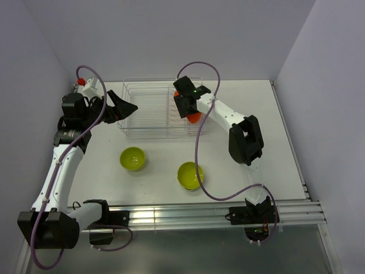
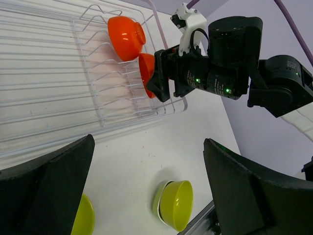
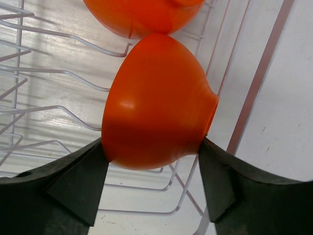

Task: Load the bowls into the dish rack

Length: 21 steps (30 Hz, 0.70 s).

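Start at your left claw (image 1: 117, 108): its fingers stand wide apart with nothing between them, parked at the left end of the dish rack (image 1: 142, 111), so leave it there and out of the way. Nearer the bases than that claw, one green bowl (image 1: 132, 158) sits open side up on the table. A second green bowl (image 1: 190, 174) sits further right, below your right claw. Both wait outside the rack. Now to the step in hand. Your right claw (image 3: 154, 166) is opening around an orange bowl (image 3: 156, 103), one finger at each flank. The bowl is turned on its side with the foot ring pointing to the claw's right. It is at the right end of the rack among the upright prongs. Just beyond the fingertips a second orange bowl (image 3: 142, 14) already stands in the prongs, very close to the first one, perhaps touching. You cannot tell from these views whether the bowl in your claw bears on the wires yet. So, as I judge it, go on parting the fingers slowly, since the glossy plastic may slide or roll once it is free. If it stays put, open further and draw the claw straight back along its own axis, so neither finger hooks a wire or knocks the neighbouring bowl out of its slot.
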Available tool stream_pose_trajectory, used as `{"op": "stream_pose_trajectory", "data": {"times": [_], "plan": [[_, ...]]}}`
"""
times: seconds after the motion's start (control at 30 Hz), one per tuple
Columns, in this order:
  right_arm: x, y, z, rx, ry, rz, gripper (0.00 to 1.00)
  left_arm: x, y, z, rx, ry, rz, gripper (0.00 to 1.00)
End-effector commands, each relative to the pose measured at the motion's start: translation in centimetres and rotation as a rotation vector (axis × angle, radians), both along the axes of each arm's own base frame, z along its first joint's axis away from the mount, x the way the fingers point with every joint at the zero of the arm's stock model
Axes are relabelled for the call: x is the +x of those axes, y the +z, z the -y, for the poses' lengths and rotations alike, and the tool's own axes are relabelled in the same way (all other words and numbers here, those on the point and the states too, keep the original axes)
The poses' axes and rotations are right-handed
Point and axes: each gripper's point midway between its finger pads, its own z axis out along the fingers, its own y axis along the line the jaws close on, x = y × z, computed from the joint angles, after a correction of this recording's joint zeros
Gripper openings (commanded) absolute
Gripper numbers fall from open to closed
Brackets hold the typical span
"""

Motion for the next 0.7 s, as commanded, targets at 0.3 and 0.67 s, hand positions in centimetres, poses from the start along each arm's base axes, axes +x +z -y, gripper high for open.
{"op": "stream_pose_trajectory", "data": {"times": [0.3,0.67], "plan": [[0.3,2.9,-1.1,0.072,0.016,0.047,0.96,0.2,1.3,0.3,-0.002,-0.036,0.062,0.99],[-0.7,7.8,-2.6,0.209,0.077,0.099,0.98,-0.2,1.2,0.6,-0.002,-0.059,0.051,0.99]]}}
